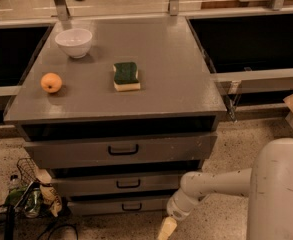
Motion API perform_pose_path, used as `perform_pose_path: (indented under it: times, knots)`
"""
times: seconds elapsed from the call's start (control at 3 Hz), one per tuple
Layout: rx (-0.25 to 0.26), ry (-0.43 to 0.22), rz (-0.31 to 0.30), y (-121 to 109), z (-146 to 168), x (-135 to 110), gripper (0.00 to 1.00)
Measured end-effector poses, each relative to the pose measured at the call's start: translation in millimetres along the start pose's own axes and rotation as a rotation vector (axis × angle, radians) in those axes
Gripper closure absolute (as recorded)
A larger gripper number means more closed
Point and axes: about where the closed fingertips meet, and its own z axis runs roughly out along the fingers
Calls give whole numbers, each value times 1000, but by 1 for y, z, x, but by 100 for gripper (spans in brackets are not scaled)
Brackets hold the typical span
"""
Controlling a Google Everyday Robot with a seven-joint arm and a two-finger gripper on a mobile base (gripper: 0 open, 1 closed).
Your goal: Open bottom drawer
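Far left of the claw and about level with it, a wire basket (28,191) full of clutter sits on the speckled floor. Way up and left of the claw, on the grey cabinet top (176,69), there's an orange (51,82). A white bowl (73,42) is further back, and a green-and-yellow sponge (126,76) lies closer to the middle.

Under that top are three grey drawers, all up and left of the claw. The top drawer (76,153) is the big one, the middle drawer (86,185) is smaller, and the bottom drawer (98,206) is the thin one right at the floor. Its front looks flush, so it isn't pulled out. Its little black handle (131,206) is just up and to the left of the claw.

The claw (167,228) hangs low by the floor, right at the bottom edge of the shot. It's just below the right end of the bottom drawer and not on the handle. It's cut off by the edge, so I honestly can't tell if it's spread or closed.

The white arm (213,183) runs up and right from it into the robot body (281,194).
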Motion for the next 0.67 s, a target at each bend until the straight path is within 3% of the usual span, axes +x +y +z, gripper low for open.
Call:
perform_pose_path:
  times: [0.33,0.67]
  knots:
    - [-16,-19,8,-5,21,1,0]
    - [-9,-14,10,-3,21,2,0]
